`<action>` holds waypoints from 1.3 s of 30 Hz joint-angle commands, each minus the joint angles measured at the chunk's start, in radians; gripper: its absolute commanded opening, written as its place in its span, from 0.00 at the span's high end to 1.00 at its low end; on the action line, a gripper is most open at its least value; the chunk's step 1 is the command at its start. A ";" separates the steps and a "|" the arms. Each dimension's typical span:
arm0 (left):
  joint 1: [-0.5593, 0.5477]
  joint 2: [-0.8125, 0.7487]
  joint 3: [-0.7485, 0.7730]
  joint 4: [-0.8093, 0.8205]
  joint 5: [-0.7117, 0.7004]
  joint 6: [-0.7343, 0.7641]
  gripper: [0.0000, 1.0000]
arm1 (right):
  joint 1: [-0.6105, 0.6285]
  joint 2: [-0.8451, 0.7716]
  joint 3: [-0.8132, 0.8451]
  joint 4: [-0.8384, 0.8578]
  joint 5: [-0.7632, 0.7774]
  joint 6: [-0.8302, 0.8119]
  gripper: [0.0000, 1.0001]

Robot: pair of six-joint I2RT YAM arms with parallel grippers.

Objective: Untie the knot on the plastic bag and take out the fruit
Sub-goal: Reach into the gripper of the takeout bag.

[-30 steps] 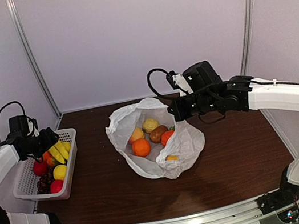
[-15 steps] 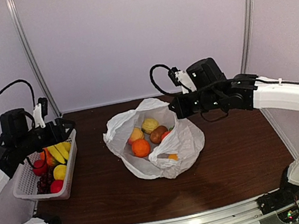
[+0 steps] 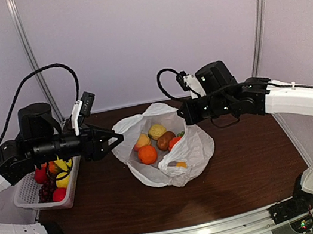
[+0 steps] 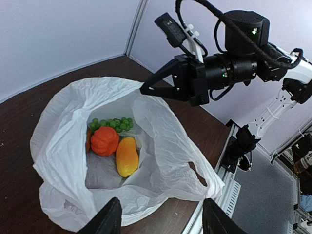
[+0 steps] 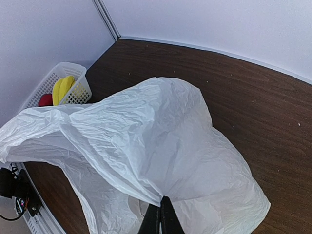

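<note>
- On the table, my right gripper pinched the rim of the plastic bag, propping its mouth open over the fruit inside.
- My left gripper, spread and empty, hovered beside it, poised to reach in.

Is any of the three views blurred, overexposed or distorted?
Top external: soft, low in detail; the metal frame posts curve slightly. Left wrist: sharp; the thin translucent white plastic bag is bright, yet its creases show. Right wrist: the bag is evenly lit, without glare.
</note>
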 commanded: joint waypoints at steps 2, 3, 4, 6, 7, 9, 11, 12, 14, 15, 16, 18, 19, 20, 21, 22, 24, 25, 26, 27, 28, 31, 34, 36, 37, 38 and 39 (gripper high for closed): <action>-0.086 0.068 0.057 0.140 0.018 0.026 0.44 | -0.005 -0.023 -0.006 -0.017 0.000 0.001 1.00; -0.093 0.085 0.065 0.140 0.017 0.033 0.44 | -0.005 -0.022 -0.005 -0.019 0.000 0.000 1.00; -0.101 0.104 0.072 0.135 0.003 0.039 0.45 | -0.005 -0.020 -0.005 -0.019 0.000 0.000 1.00; -0.113 0.156 0.097 0.082 -0.051 0.051 0.47 | -0.004 -0.018 -0.002 -0.020 0.000 -0.002 1.00; -0.122 0.189 0.124 0.046 -0.071 0.059 0.48 | -0.005 -0.017 -0.001 -0.020 0.000 -0.002 1.00; -0.141 0.252 0.155 0.004 -0.100 0.076 0.50 | -0.004 -0.014 0.002 -0.020 0.000 -0.001 1.00; -0.148 0.307 0.162 0.002 -0.110 0.080 0.52 | -0.005 -0.015 0.003 -0.021 0.000 -0.002 1.00; -0.149 0.326 0.164 0.003 -0.120 0.081 0.53 | -0.004 -0.015 0.003 -0.020 0.000 -0.001 1.00; -0.148 0.366 0.170 0.004 -0.178 0.078 0.55 | -0.004 -0.015 0.002 -0.021 0.000 0.003 1.00; -0.148 0.398 0.180 -0.004 -0.214 0.071 0.57 | -0.006 -0.016 0.001 -0.020 -0.001 0.004 1.00; -0.148 0.415 0.191 -0.012 -0.249 0.067 0.58 | -0.005 -0.016 0.000 -0.019 -0.002 0.006 1.00; -0.148 0.471 0.214 -0.020 -0.254 0.069 0.58 | -0.004 -0.015 -0.002 -0.019 -0.004 0.012 1.00; -0.148 0.501 0.219 -0.019 -0.251 0.071 0.59 | -0.004 -0.014 -0.002 -0.017 -0.005 0.012 1.00; -0.148 0.535 0.222 -0.018 -0.250 0.073 0.60 | -0.004 -0.013 -0.002 -0.017 -0.005 0.014 1.00; -0.148 0.558 0.223 -0.016 -0.254 0.077 0.61 | -0.004 -0.014 -0.002 -0.016 -0.005 0.015 1.00; -0.148 0.580 0.225 -0.018 -0.262 0.080 0.61 | -0.004 -0.015 0.000 -0.015 -0.005 0.015 1.00; -0.148 0.612 0.229 -0.023 -0.276 0.089 0.61 | -0.004 -0.018 0.001 -0.017 -0.005 0.015 1.00; -0.148 0.620 0.223 -0.020 -0.284 0.091 0.62 | -0.005 -0.019 0.001 -0.018 -0.003 0.015 1.00; -0.148 0.627 0.218 -0.013 -0.289 0.095 0.62 | -0.004 -0.021 0.001 -0.019 -0.002 0.016 1.00; -0.149 0.630 0.207 -0.005 -0.295 0.096 0.62 | -0.004 -0.023 0.001 -0.022 0.000 0.015 1.00; -0.148 0.634 0.194 0.006 -0.302 0.098 0.63 | -0.005 -0.023 0.001 -0.023 0.000 0.014 1.00; -0.148 0.661 0.181 0.010 -0.315 0.112 0.64 | -0.004 -0.025 0.001 -0.022 -0.003 0.016 1.00; -0.145 0.701 0.184 0.000 -0.337 0.122 0.67 | -0.004 -0.022 0.001 -0.020 -0.011 0.020 1.00; -0.138 0.732 0.191 -0.004 -0.350 0.118 0.68 | -0.004 -0.021 0.001 -0.018 -0.016 0.022 1.00; -0.132 0.745 0.196 -0.007 -0.356 0.116 0.68 | -0.004 -0.023 0.001 -0.017 -0.019 0.023 1.00; -0.127 0.759 0.204 -0.014 -0.365 0.113 0.69 | -0.004 -0.023 0.001 -0.018 -0.020 0.025 1.00; -0.124 0.769 0.214 -0.019 -0.375 0.109 0.70 | -0.004 -0.024 0.001 -0.018 -0.021 0.026 1.00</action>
